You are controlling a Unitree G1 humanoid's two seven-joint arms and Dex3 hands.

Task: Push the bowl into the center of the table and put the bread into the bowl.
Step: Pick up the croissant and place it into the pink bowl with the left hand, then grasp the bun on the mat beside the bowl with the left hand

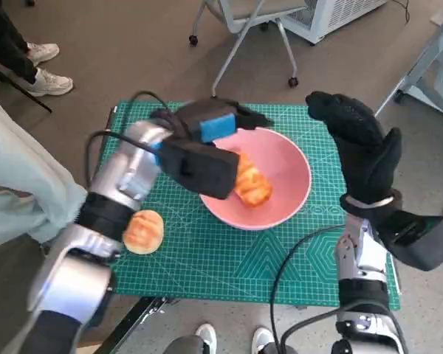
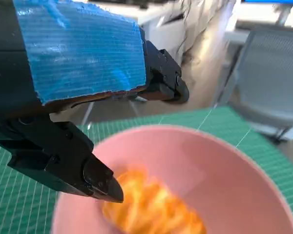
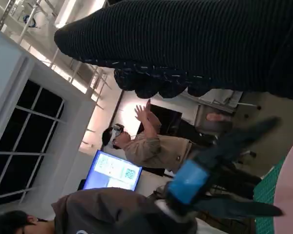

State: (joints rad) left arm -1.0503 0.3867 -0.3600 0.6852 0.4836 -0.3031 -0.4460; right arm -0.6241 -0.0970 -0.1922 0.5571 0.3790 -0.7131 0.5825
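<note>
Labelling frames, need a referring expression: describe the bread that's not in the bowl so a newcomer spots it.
Start at the green cutting mat on the table. A pink bowl sits near its middle, holding one bread piece. The other bread lies on the bare mat outside the bowl, beside the robot's left forearm: a round golden bun.

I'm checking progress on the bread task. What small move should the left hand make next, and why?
Probably lift the left hand up clear of the pink bowl. One bread already lies inside, apparently released, and a second bread waits on the green mat near the left forearm.

Pink bowl, green gridded mat
</note>
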